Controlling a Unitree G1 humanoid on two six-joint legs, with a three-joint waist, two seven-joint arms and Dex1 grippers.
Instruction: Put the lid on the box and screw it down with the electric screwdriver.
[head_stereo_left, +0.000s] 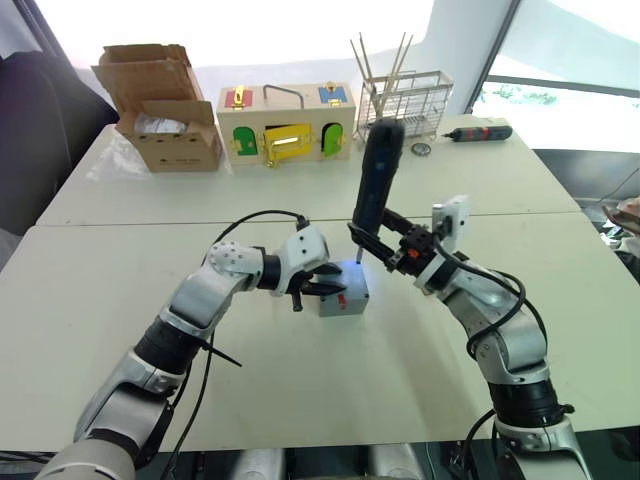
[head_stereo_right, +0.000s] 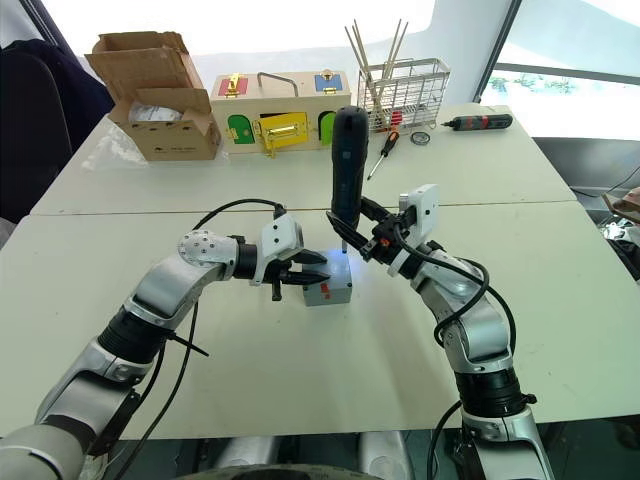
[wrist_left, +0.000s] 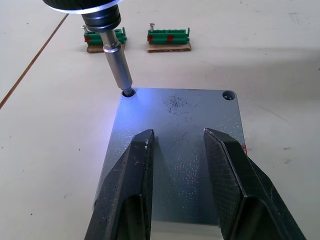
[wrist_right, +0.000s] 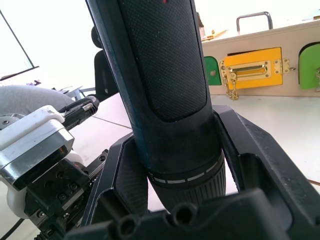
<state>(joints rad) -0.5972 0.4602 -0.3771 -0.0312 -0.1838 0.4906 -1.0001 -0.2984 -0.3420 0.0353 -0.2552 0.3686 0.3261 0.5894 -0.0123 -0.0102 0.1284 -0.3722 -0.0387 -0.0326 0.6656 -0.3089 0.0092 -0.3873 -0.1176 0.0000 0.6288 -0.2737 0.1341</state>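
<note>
Right gripper (head_stereo_right: 372, 240) clamps electric screwdriver (head_stereo_right: 347, 160), bit in lid (wrist_left: 175, 150) corner hole — keep it vertical. Left gripper (wrist_left: 175, 145), fingers narrowly apart, presses lid on box (head_stereo_right: 328, 291).

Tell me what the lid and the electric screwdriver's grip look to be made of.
The lid: grey and matte with a fine speckled surface that reflects the tool's blue light softly. It looks like bare metal, probably aluminium. The electric screwdriver: its grip is black with a fine dotted texture, probably rubbery plastic; its bit is smooth and shiny, evidently metal.
</note>
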